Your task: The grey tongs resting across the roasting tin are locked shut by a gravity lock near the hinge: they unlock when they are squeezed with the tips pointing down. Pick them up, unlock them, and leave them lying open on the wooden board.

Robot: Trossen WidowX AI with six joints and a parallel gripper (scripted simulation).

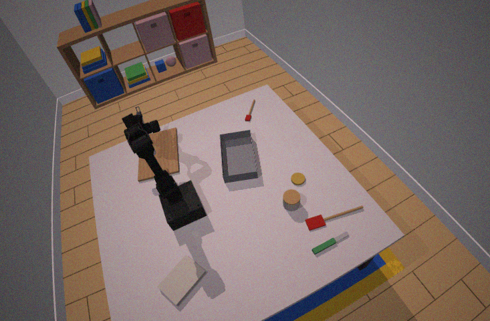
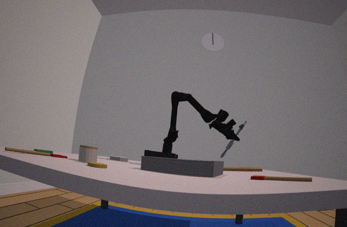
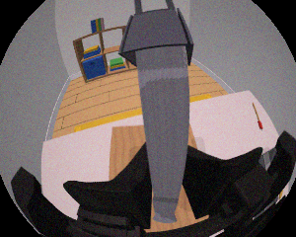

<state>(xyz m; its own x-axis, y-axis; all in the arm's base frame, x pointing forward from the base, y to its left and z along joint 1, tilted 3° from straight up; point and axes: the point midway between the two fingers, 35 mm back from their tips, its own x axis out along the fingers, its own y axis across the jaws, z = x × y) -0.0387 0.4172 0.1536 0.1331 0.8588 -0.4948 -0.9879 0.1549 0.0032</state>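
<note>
Fingers (image 2: 237,138) clamped on the grey tongs (image 2: 229,144) (image 3: 164,114), our black arm (image 1: 154,166) (image 2: 174,115) holds them tilted in the air above the white desk (image 1: 253,234) (image 2: 179,184) (image 3: 227,118). On it we see the roasting tin (image 1: 224,158) (image 2: 179,166), the wooden board (image 1: 168,151) (image 2: 243,169) (image 3: 123,148) and a yellow disc (image 1: 297,178) (image 2: 97,165).

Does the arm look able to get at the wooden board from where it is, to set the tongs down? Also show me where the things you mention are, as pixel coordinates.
Probably yes: the hand (image 2: 236,138) (image 3: 160,144), shut on the tongs (image 2: 229,145) (image 3: 165,109), hangs over or near the wooden board (image 1: 168,151) (image 2: 243,169) (image 3: 124,143), and nothing visible stands between. The slanting tongs might touch first at their low end.
</note>
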